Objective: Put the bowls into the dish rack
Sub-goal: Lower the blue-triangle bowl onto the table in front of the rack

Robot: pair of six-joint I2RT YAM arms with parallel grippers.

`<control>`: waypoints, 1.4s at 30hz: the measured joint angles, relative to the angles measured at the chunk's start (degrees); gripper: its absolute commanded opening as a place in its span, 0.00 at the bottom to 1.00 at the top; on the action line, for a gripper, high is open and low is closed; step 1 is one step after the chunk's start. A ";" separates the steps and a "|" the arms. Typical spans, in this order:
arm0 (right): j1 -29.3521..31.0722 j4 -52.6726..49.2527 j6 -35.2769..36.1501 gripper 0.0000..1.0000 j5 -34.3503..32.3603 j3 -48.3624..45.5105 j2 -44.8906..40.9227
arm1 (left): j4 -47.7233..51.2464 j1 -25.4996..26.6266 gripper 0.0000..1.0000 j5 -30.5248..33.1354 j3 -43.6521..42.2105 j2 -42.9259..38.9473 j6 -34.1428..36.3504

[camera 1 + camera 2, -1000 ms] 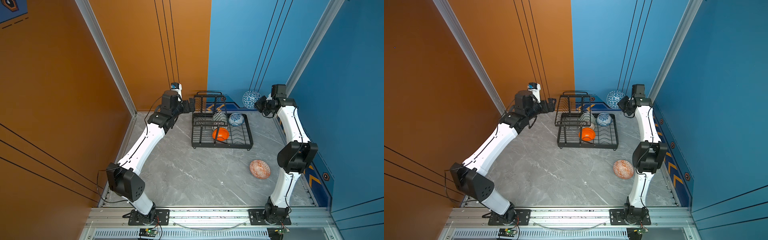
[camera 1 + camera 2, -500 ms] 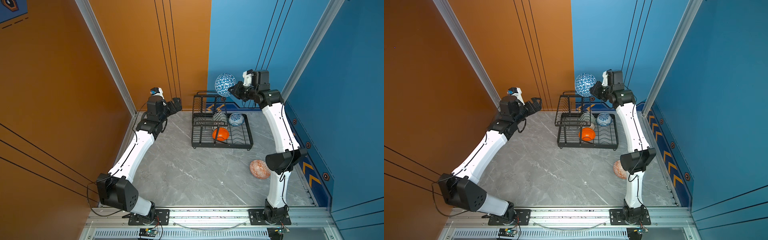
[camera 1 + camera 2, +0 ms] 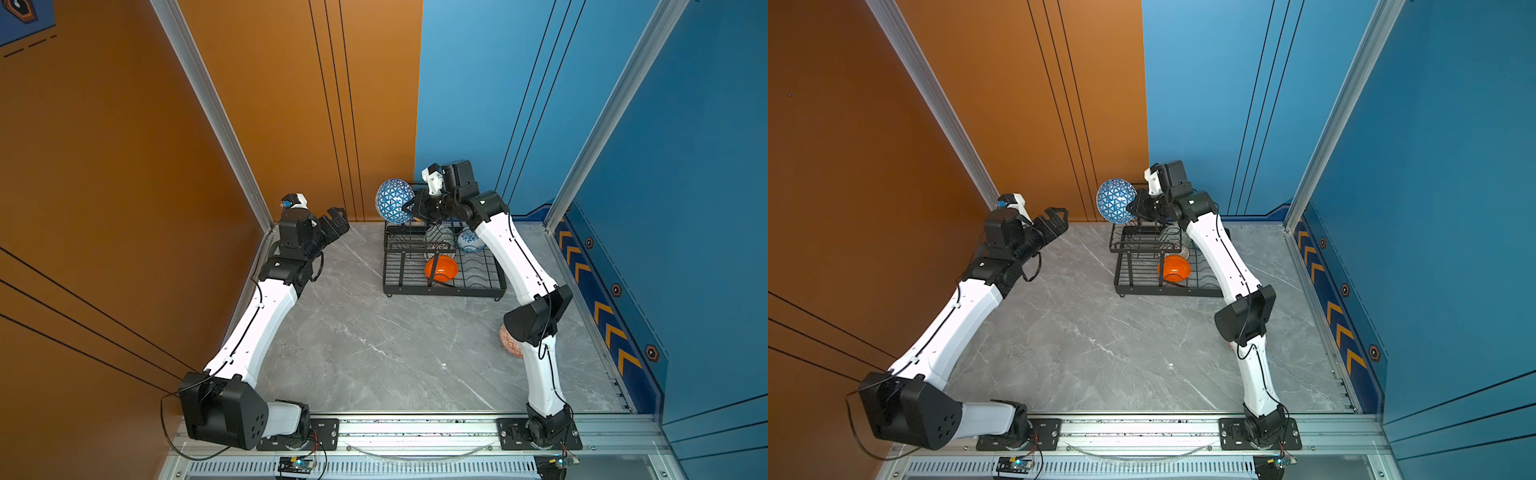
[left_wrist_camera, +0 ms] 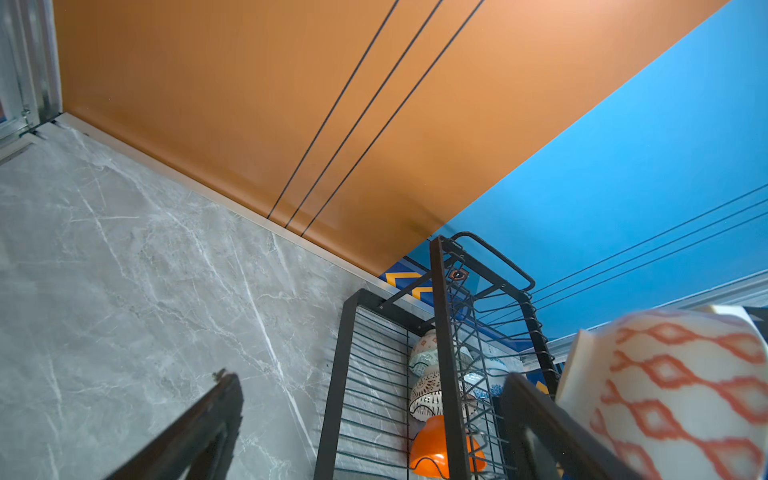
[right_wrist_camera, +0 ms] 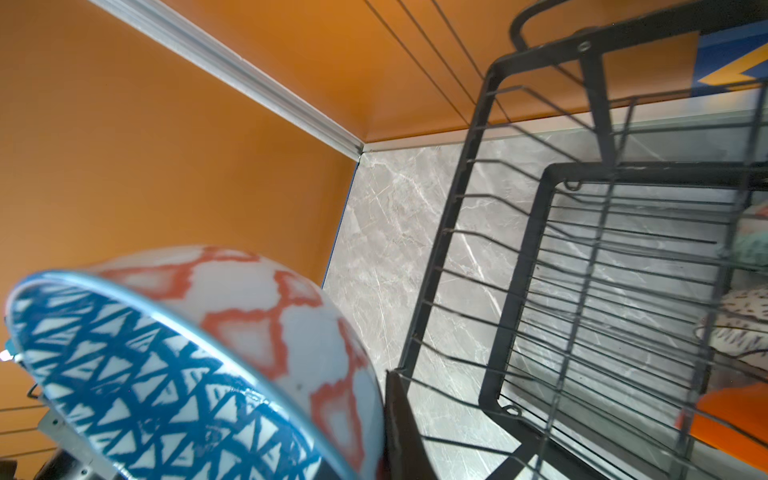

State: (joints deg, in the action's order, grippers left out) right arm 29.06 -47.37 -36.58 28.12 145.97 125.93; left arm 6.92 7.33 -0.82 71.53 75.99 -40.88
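My right gripper [image 3: 411, 206] is shut on the rim of the blue triangle-patterned bowl [image 3: 395, 200], held on edge in the air over the back left of the black wire dish rack [image 3: 444, 286]. The right wrist view shows this bowl [image 5: 187, 365] against one finger [image 5: 399, 415], its outside white with orange-red diamonds. In the rack stand the glossy orange bowl [image 3: 441, 268], a blue-floral bowl [image 3: 470, 241] and a dark-lattice bowl [image 4: 426, 395] beside a pale-green one [image 4: 422, 357]. My left gripper [image 3: 334, 220] is open and empty, left of the rack.
An orange-red geometric bowl [image 3: 509, 343] lies on the grey marble table [image 3: 374, 353], half hidden behind my right arm's elbow [image 3: 536, 316]. The orange wall [image 3: 291, 124] and blue wall [image 3: 478, 104] rise close behind the rack.
My right arm has carried the blue bowl leftward from the rack's right side to above its back left, and higher. My left gripper has drawn away from the rack to the left.
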 measured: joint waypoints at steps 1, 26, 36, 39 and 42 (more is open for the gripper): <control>0.85 -0.52 0.68 0.00 0.35 0.00 0.00 | 0.09 -0.52 0.98 0.20 -0.63 -0.46 -0.76; 14.32 -16.61 17.35 0.00 -4.33 -3.43 1.20 | 5.38 -2.80 0.98 2.75 -11.50 -9.14 -9.40; 17.03 -19.63 23.71 0.00 -11.72 -18.27 -2.62 | 6.91 -2.80 0.98 2.91 -15.69 -9.14 -11.87; 18.73 -20.15 25.94 0.00 -15.19 -23.61 -5.20 | 7.54 -2.78 0.98 2.91 -17.62 -9.62 -13.51; 20.59 -20.44 27.56 0.00 -17.20 -27.96 -7.67 | 8.55 -2.62 0.98 2.91 -19.08 -11.28 -15.21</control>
State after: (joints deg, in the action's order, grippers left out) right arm 49.65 -67.81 -9.02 10.92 118.02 118.26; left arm 15.46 4.71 2.09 52.45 64.71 -56.10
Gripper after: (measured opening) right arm 0.085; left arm 0.979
